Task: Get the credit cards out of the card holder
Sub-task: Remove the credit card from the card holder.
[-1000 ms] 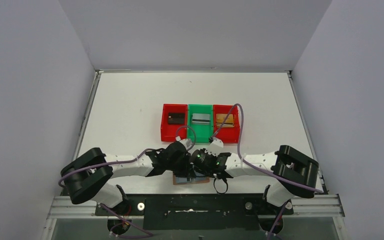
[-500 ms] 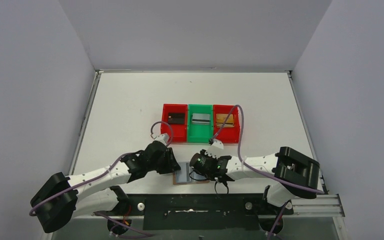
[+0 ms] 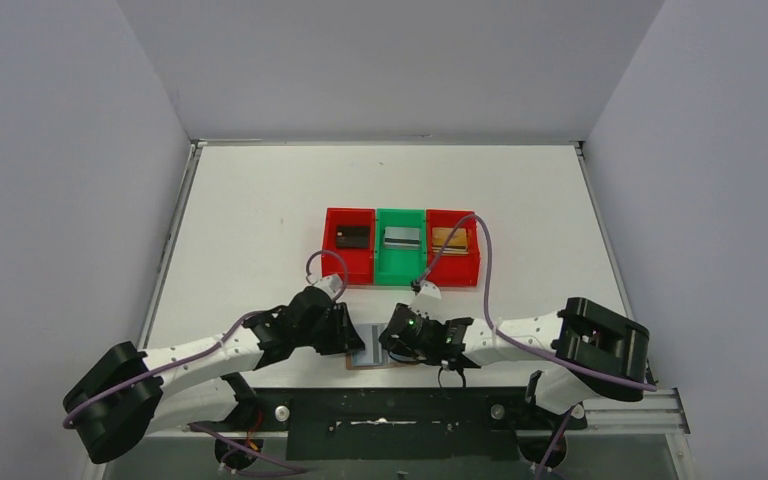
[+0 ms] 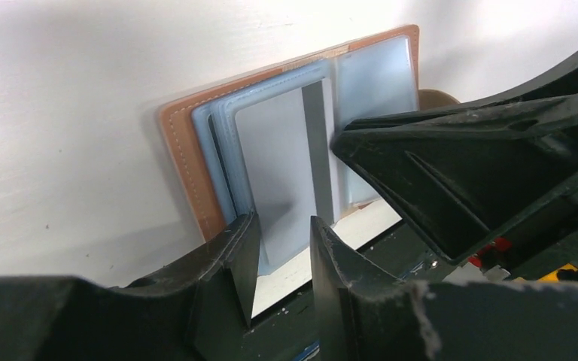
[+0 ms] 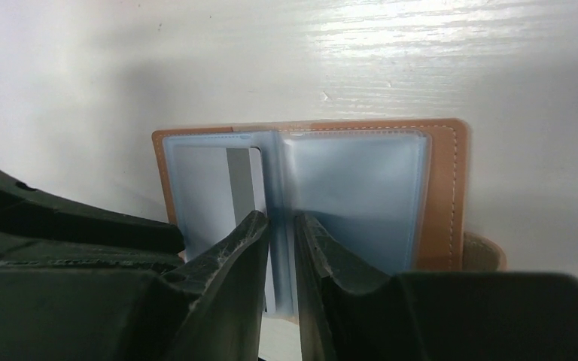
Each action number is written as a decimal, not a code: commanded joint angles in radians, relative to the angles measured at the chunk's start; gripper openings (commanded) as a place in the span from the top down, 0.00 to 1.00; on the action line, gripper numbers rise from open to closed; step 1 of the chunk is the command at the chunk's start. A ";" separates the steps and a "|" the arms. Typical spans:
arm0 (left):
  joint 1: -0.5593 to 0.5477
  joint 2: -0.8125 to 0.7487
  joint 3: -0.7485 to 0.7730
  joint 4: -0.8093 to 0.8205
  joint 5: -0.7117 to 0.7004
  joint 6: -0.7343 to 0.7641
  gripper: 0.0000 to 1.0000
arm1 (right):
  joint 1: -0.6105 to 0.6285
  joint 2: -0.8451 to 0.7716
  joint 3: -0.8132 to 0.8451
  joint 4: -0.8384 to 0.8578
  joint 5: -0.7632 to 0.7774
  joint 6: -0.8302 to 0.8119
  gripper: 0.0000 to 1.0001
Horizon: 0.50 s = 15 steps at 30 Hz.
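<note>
Where the table (image 3: pixel 260 220) ends nearest the arms, the card holder (image 5: pixel 361 188) lies open, a tan rim around grey-blue sleeves, with one pale card (image 4: pixel 278 150) in its left sleeve. The left gripper (image 4: pixel 282 226) has its jaws slightly apart at that card's edge. The right gripper (image 5: pixel 282 219), jaws narrowly parted, perhaps touches the fold. Next, pinch this seemingly last card and slide it out. Farther off, more than three cards (image 3: pixel 353 237) lie in the bins (image 3: pixel 401 214).

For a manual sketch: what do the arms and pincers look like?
The left arm and right arm have white links, black joints and purple cables; a green light shows near the right wrist. The left pincer and right pincer are black plastic.
</note>
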 commanded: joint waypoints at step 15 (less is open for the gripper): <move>0.011 0.127 -0.008 0.097 0.034 0.020 0.85 | -0.069 -0.059 -0.234 0.496 -0.174 -0.015 0.91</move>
